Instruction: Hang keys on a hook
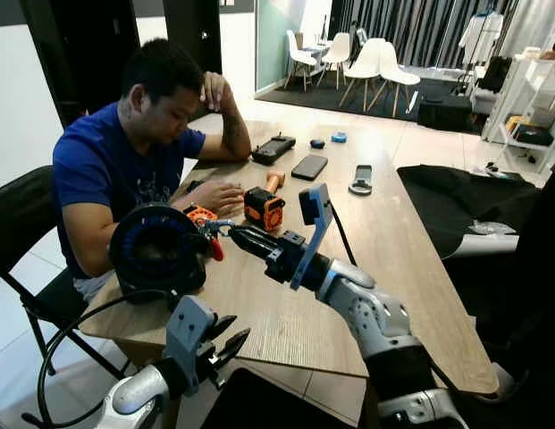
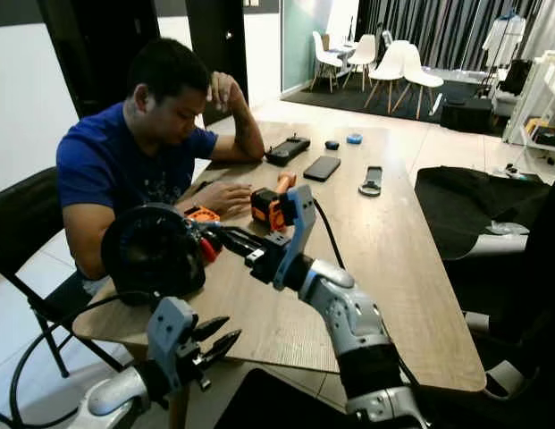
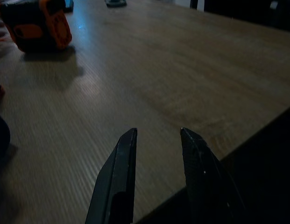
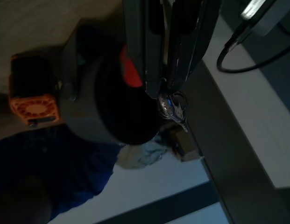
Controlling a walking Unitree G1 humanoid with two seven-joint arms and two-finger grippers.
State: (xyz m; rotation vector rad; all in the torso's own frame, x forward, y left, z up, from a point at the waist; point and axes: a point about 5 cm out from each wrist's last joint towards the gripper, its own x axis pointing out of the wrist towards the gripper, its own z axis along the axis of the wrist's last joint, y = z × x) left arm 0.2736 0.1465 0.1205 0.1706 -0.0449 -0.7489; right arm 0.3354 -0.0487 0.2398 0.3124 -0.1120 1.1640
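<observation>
1. Two grippers up: right gripper (image 1: 225, 231) reaches over the wooden table (image 1: 393, 241), fingers pinched tight on the keys (image 4: 172, 105), which dangle right at its tips.
2. Just past those tips sits a big black round device (image 1: 156, 250); a red tag hangs with the keys.
3. Left gripper (image 1: 231, 340) hovers at the table's near edge, fingers (image 3: 117, 172) spread apart, nothing between them.
4. Across from the tips, a person (image 1: 125, 161) sits in a blue shirt.

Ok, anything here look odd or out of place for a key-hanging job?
Yes: no hook can be made out. The right gripper holds the keys over a wooden table, next to a black round device in front of a seated person. The left gripper hangs open by the table edge.
</observation>
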